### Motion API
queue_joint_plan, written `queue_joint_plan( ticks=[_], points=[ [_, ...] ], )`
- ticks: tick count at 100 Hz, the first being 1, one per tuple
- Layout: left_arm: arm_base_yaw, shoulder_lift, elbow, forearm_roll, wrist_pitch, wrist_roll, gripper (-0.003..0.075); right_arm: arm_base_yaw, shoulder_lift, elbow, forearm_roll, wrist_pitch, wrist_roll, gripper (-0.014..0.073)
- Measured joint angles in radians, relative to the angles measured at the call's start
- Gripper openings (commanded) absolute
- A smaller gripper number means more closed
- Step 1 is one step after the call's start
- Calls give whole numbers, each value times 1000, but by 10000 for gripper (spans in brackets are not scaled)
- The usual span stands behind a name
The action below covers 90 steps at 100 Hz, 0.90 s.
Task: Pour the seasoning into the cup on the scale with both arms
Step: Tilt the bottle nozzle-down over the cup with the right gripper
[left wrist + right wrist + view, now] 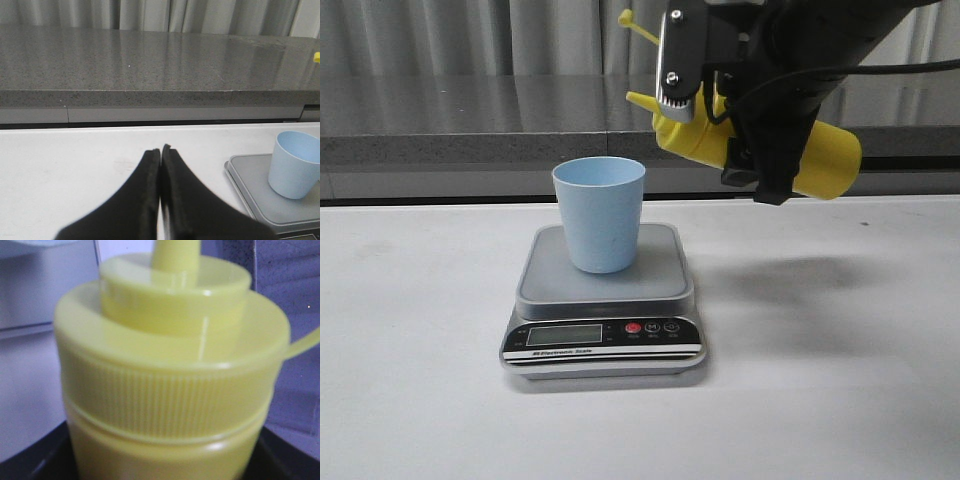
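A light blue cup (600,214) stands upright on the grey top of the scale (603,300). The scale sits on the white table (410,380). From the front we see only the outside of the cup, so what is in it cannot be told.

The yellow seasoning bottle (820,155) is up in the air, above the table and to the right of the cup. It lies almost on its side. Its pointed nozzle (638,98) aims left, toward the cup, and sits higher than the cup's rim. The little cap (626,17) hangs out on its thin strap above the nozzle. The right gripper (735,130) is closed around the bottle and holds it up. In the right wrist view the bottle top is very close and blurry.

The left gripper (161,150) holds nothing. Its two fingers are pressed together, high over the table, to the left of the scale.
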<state>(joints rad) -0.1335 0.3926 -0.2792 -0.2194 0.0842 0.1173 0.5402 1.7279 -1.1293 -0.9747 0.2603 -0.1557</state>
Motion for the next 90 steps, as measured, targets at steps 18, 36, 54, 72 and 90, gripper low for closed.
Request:
queue_joint_plan(
  ticks=[18,36,54,72,90],
  points=[
    [0,0,0,0,0,0,-20,31,42,-35,-77,73,-2,268],
    [0,0,0,0,0,0,-20,51,52,-49,-155,97,-2,268],
    [0,0,0,0,0,0,-20,53,52,-49,-263,118,-2,268],
    [0,0,0,0,0,0,-20,55,52,-49,-324,123,-2,268],
    [0,0,0,0,0,0,-20,56,52,-49,-332,123,-2,268]
  ],
)
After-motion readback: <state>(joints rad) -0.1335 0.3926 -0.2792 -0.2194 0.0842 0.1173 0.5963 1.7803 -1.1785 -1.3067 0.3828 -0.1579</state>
